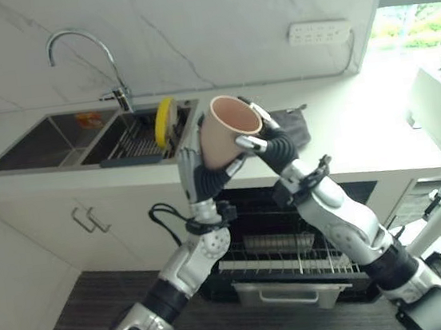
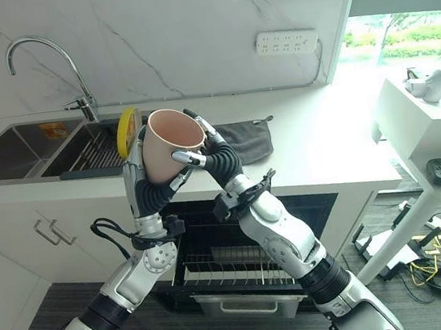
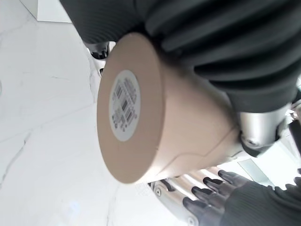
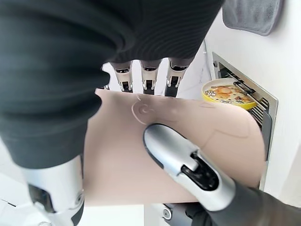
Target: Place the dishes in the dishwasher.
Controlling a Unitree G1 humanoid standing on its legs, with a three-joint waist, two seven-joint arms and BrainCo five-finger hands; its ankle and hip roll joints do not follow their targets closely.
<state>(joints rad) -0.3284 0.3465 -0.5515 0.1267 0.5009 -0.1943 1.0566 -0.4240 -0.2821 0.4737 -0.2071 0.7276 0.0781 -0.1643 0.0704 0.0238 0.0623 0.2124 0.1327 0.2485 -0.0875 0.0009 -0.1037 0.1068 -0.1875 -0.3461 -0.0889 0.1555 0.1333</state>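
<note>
A beige cup [image 1: 220, 129] is held tilted in the air above the counter's front edge, its mouth facing up and towards the right. My left hand [image 1: 197, 172] comes up from below and curls round the cup's lower side and base. On the other side my right hand [image 1: 271, 147] reaches open round it near the rim, with the thumb [image 4: 188, 165] across the wall and the fingers [image 4: 148, 77] on the far side. The cup's base [image 3: 127, 106] carries a white barcode label. Below the hands the dishwasher [image 1: 296, 256] stands open with its wire rack pulled out.
A yellow plate [image 1: 166, 121] stands upright in the drain rack of the right sink basin [image 1: 133, 139], to the right of the faucet [image 1: 81, 45]. A dark grey cloth [image 1: 292, 124] lies on the white counter behind the hands. A white side table [image 2: 416, 121] stands at the right.
</note>
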